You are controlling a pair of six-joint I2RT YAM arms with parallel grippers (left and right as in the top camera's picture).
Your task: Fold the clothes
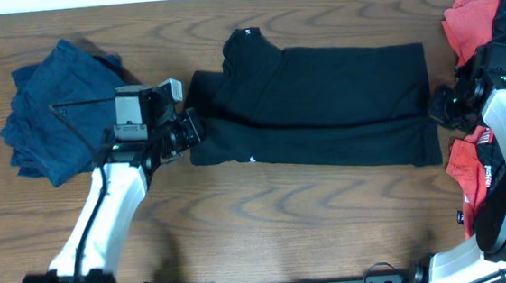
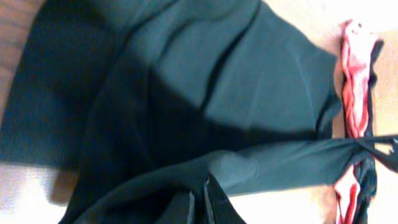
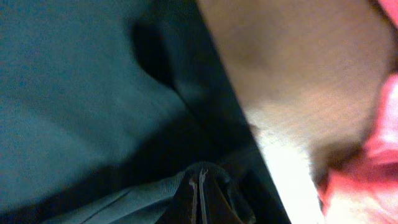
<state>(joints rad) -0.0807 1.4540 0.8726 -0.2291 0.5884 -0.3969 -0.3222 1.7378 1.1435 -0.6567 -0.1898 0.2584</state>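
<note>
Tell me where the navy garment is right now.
In the overhead view the navy garment lies bunched on the robot's left side, just beyond the left gripper and apart from the black shirt.

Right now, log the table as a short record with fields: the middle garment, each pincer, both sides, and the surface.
middle garment: black short-sleeved fabric shirt, spread out, one layer lying over another
left pincer: shut on the shirt's end beside the navy garment
right pincer: shut on the shirt's opposite end
left side: crumpled navy fabric garment
right side: bunched red fabric garments
surface: brown wooden table
</note>
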